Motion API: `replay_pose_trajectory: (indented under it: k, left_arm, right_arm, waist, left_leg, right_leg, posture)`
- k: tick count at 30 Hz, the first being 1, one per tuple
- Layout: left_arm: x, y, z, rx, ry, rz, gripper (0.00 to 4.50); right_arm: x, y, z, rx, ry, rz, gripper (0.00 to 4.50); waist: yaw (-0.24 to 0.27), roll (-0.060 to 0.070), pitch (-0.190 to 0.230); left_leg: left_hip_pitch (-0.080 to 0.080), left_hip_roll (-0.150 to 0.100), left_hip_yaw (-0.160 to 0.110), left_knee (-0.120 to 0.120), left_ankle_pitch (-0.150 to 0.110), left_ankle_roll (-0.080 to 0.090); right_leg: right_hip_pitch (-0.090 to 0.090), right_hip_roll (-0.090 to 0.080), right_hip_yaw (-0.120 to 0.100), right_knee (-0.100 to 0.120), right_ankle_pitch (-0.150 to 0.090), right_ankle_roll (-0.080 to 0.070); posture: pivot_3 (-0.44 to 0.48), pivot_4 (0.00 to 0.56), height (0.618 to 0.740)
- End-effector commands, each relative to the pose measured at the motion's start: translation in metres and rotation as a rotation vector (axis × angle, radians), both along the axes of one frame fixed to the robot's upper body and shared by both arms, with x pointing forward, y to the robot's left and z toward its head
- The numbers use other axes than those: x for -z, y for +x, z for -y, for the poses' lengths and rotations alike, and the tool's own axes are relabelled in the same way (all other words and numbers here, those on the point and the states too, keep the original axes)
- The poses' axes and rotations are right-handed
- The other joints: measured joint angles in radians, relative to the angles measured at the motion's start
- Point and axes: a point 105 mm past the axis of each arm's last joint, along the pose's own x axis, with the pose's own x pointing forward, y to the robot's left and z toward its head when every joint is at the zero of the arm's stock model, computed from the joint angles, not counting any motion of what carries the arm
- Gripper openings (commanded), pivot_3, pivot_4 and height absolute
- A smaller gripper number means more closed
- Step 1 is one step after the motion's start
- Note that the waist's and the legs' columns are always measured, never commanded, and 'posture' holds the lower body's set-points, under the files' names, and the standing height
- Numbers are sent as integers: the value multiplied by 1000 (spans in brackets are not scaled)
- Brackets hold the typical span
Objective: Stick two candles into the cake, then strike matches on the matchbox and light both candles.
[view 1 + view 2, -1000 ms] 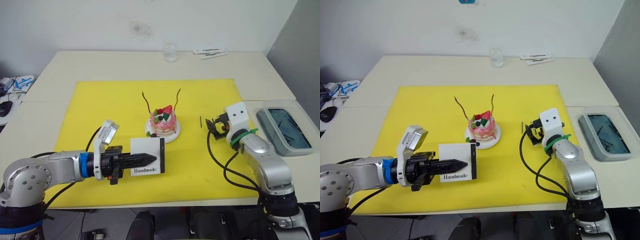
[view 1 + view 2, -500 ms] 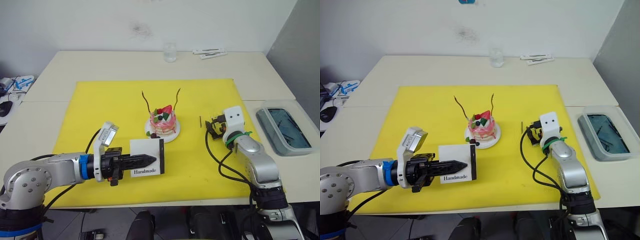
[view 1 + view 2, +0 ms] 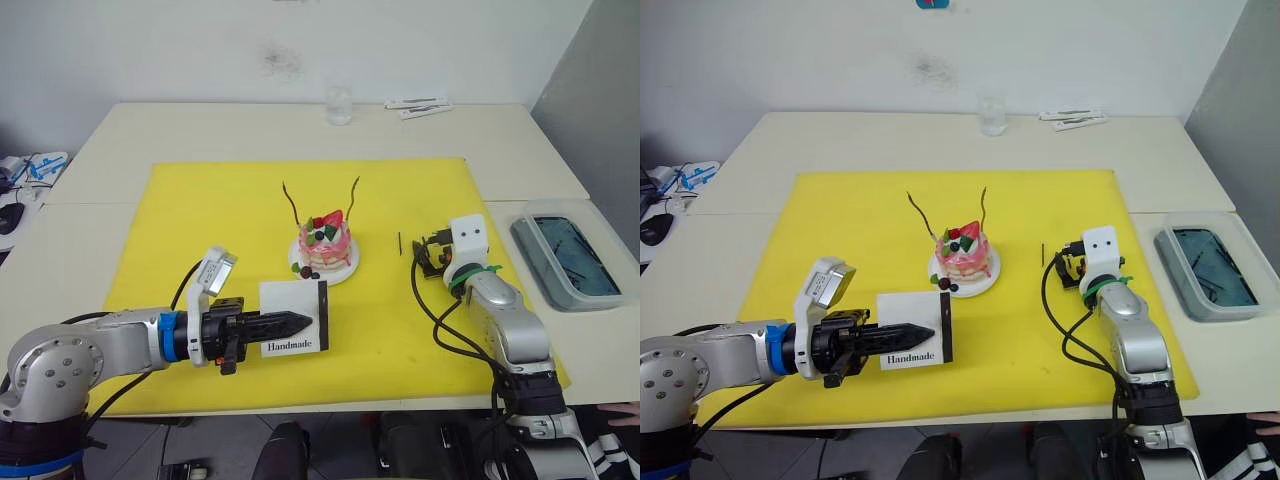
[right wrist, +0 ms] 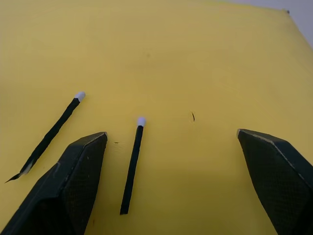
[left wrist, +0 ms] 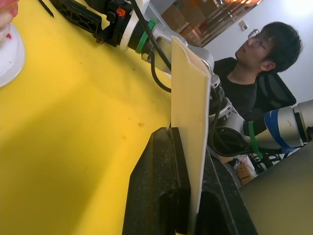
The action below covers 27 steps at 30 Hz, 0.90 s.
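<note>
The pink-and-white cake (image 3: 325,245) stands on its small white plate (image 3: 347,272) in the middle of the yellow mat. Two wavy brown candles (image 3: 292,207) (image 3: 355,196) stand stuck in it. My left gripper (image 3: 300,320) is shut on the white "Handmade" matchbox (image 3: 296,316), held on edge in front of the cake; the box (image 5: 188,127) is clamped between the black fingers (image 5: 156,196). My right gripper (image 4: 169,133) is open, low over the mat to the right of the cake. One black match (image 4: 132,166) lies between its fingers, another match (image 4: 51,131) just outside one finger.
A clear glass (image 3: 340,103) and white packets (image 3: 420,107) sit at the table's far edge. A grey tray (image 3: 540,255) with dark contents lies on the right. A person (image 5: 254,58) sits beyond the table's right side, with a hand (image 3: 620,412) at the near right corner.
My right forearm has swung closer in while its gripper stays over the matches. The left gripper and matchbox have hardly moved. A person's hand has appeared at the near right.
</note>
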Motion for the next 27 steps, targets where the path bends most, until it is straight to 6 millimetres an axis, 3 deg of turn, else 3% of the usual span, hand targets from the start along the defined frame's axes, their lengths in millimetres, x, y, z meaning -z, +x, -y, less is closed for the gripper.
replay_pose_trajectory:
  k: [1, 10, 11, 20, 27]
  left_arm:
    - [-5, -2, 3, 11, -12, 36, 0]
    - [-2, -2, 2, -1, -10, 31, 0]
    - [-2, -2, 2, -3, -9, 31, 0]
    - [0, -1, 1, -22, -9, 29, 0]
    - [0, 1, -3, -42, -12, 14, 0]
  right_arm:
    - [0, 2, 5, 34, 24, -13, 3512]
    - [4, 2, 3, 49, 42, -23, 204]
    - [4, 1, 2, 47, 44, -22, 12]
    - [-9, -3, -5, -3, 70, 12, 12]
    - [-34, -29, -16, -250, -33, 74, 12]
  waist:
    - [0, 0, 0]
    - [1, 0, 0]
    - [1, 0, 0]
    - [1, 0, 0]
    - [0, 0, 0]
  left_leg:
    - [0, 0, 0, 0, 0, 0]
    - [5, 0, 0, 0, 0, 0]
    - [5, 0, 0, 0, 0, 0]
    - [6, 1, 0, 0, 0, 0]
    - [6, 2, 1, -1, 0, 0]
  right_leg:
    - [0, 0, 0, 0, 0, 0]
    - [3, 0, 0, 2, -1, 1]
    - [3, 0, 0, 3, -2, 1]
    - [3, 1, 0, 6, -3, 1]
    - [3, 1, 0, 6, -5, 1]
  posture:
    - [0, 150, 740]
    - [0, 150, 740]
    - [0, 150, 740]
    - [0, 150, 740]
    - [0, 150, 740]
